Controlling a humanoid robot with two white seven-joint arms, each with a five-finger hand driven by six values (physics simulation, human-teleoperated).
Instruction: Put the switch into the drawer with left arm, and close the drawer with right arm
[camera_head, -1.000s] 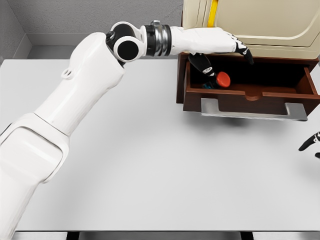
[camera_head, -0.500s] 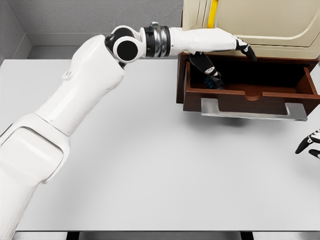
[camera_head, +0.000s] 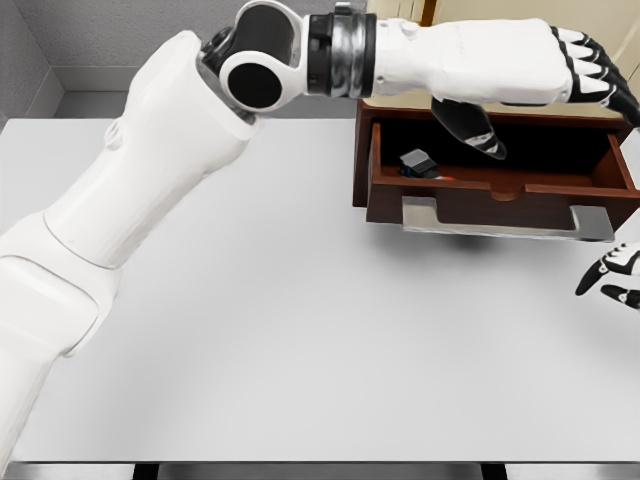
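Table: a broad, plain white top (camera_head: 300, 330) fills most of the view, evenly lit, with soft shadows.
Wall: grey and lightly textured (camera_head: 130, 30), behind the table's far edge.
Corner: a second grey wall (camera_head: 18, 60) meets it at far left.
Floor: a pale grey strip (camera_head: 85, 103) between wall and table.
Front edge: dark gaps (camera_head: 320, 470) below the tabletop.

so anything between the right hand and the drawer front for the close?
Nothing visible. The right hand sits at the right edge over bare table, apart from the drawer handle. The left hand is above the open drawer, not in front; the switch lies inside.
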